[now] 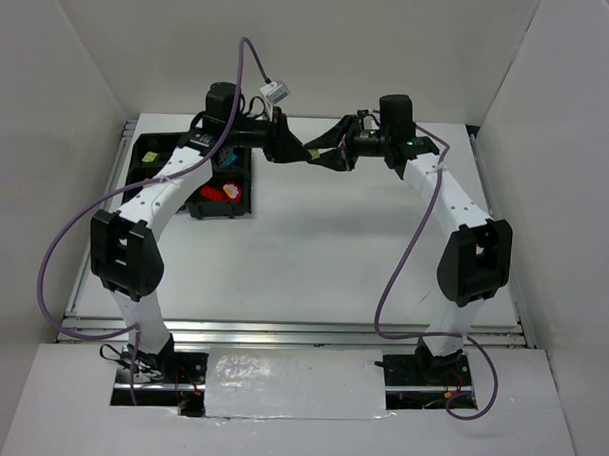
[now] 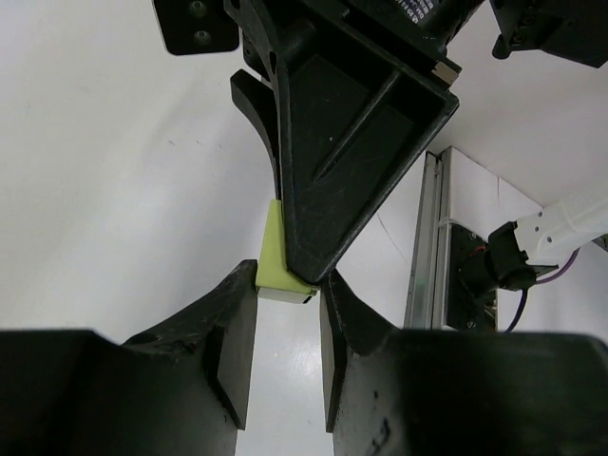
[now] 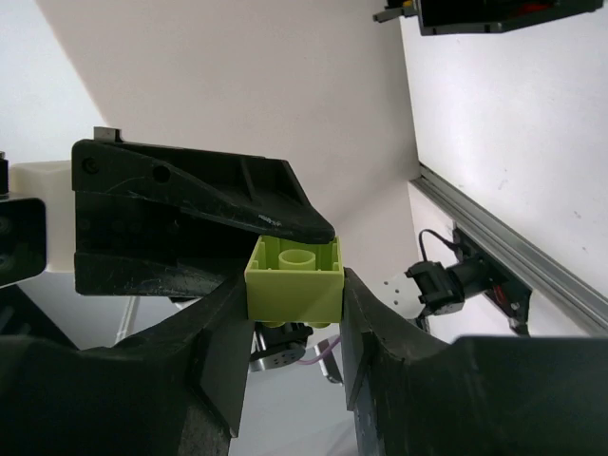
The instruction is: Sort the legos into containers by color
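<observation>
Your right pincer [image 3: 295, 296] is clamped on the lime-green lego [image 3: 294, 275]. Left pincer [image 2: 288, 290] tips flank the same brick, can't tell if it grips.

The left arm [image 1: 161, 188] covered much of the tray [image 1: 139, 167]; the right gripper's finger [image 2: 351, 161] hid most of the lime brick [image 2: 273, 261].

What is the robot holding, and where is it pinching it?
The right gripper pinches a lime-green lego by two opposite sides, between its fingertips. Whether the left gripper also grips it cannot be told.
</observation>
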You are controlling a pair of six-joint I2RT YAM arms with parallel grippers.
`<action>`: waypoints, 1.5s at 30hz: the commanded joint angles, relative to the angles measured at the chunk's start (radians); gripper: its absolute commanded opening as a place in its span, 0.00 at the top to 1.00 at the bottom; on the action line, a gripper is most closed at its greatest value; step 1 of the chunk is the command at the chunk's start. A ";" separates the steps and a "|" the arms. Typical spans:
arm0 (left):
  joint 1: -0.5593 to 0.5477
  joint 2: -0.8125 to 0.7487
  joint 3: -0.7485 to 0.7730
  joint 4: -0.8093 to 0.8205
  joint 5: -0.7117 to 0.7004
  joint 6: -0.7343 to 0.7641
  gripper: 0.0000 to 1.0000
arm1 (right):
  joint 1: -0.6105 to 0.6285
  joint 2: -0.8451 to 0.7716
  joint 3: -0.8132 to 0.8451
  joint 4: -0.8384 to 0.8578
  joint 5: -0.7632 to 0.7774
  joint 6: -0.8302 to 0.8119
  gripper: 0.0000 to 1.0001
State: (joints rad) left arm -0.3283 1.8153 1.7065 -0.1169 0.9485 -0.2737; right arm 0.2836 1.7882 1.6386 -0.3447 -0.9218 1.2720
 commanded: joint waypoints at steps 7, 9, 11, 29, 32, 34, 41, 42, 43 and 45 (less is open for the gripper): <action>0.043 -0.007 -0.050 0.212 0.049 -0.127 1.00 | 0.006 -0.075 -0.085 0.314 -0.084 0.113 0.00; 0.069 -0.008 -0.065 0.229 0.036 -0.150 1.00 | -0.004 -0.084 -0.114 0.337 -0.080 0.116 0.00; 0.092 -0.008 -0.085 0.234 -0.008 -0.148 1.00 | -0.030 -0.105 -0.144 0.387 -0.078 0.128 0.00; 0.520 0.492 0.584 -0.616 -1.205 -0.251 1.00 | -0.123 -0.133 -0.062 -0.212 0.083 -0.450 0.00; 0.526 0.492 0.555 -0.589 -1.225 -0.256 1.00 | -0.138 -0.110 -0.016 -0.290 0.093 -0.503 0.00; 0.525 0.486 0.536 -0.575 -1.223 -0.262 0.99 | -0.156 -0.101 0.004 -0.336 0.097 -0.543 0.00; 0.525 0.484 0.513 -0.524 -1.165 -0.229 0.80 | -0.196 -0.075 -0.016 -0.346 0.057 -0.562 0.01; 0.523 0.481 0.513 -0.523 -1.162 -0.226 0.68 | -0.198 -0.072 -0.016 -0.347 0.049 -0.563 0.00; 0.523 0.481 0.515 -0.520 -1.165 -0.229 0.63 | -0.199 -0.069 -0.014 -0.346 0.046 -0.565 0.00; 0.523 0.487 0.531 -0.527 -1.171 -0.239 0.43 | -0.208 -0.056 -0.010 -0.349 0.037 -0.565 0.00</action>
State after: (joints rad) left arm 0.1905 2.3234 2.2154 -0.6720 -0.2249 -0.5011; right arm 0.0818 1.7126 1.6081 -0.6716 -0.8532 0.7368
